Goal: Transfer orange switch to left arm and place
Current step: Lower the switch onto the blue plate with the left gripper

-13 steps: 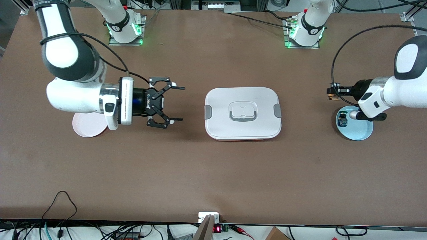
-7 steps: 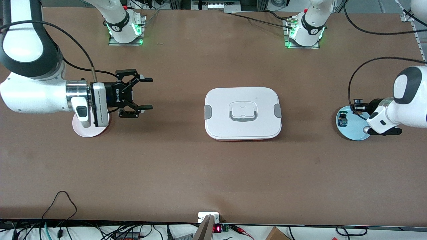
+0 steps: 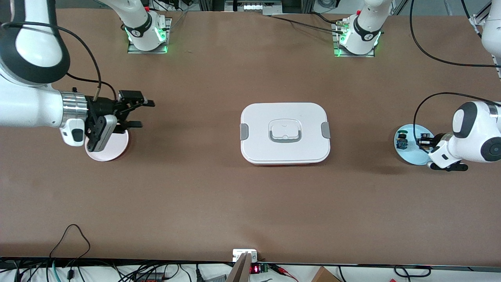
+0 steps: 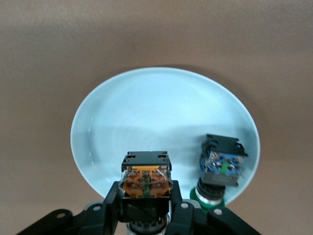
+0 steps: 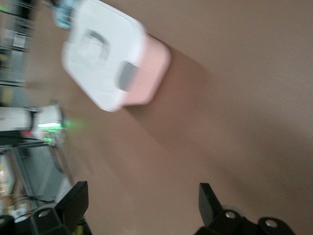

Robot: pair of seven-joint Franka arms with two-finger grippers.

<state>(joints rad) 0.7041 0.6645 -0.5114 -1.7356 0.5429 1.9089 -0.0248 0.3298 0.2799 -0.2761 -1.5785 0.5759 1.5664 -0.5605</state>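
While the left gripper (image 4: 145, 215) hangs low over the pale blue plate (image 3: 423, 157) at the left arm's end of the table, its fingers (image 4: 182, 215) are clamped tight on the orange switch (image 4: 145, 180). In the left wrist view the switch sits squarely between the two black fingers, gripped around its black body. Its orange-yellow base with the contacts faces out, away from the gripper, and the capped end is hidden down between the fingers, so its long axis runs in line with the fingers. In the front view the switch is too small to make out clearly; it shows only as a dark bit at the gripper's tip over the plate. Whether it touches the plate cannot be told.

The blue-based switch (image 4: 222, 165) lies on the same plate just beside the held one, apart from it, with its dark green cap at the plate's rim.

Over the pink plate (image 3: 113, 150) at the right arm's end of the table hangs the right gripper (image 3: 139, 114), its fingers spread wide with nothing between them. It points toward the middle of the table.

The box (image 3: 285, 133) sits in the middle of the table, between the two plates and well apart from both grippers, lid on and side clips closed.
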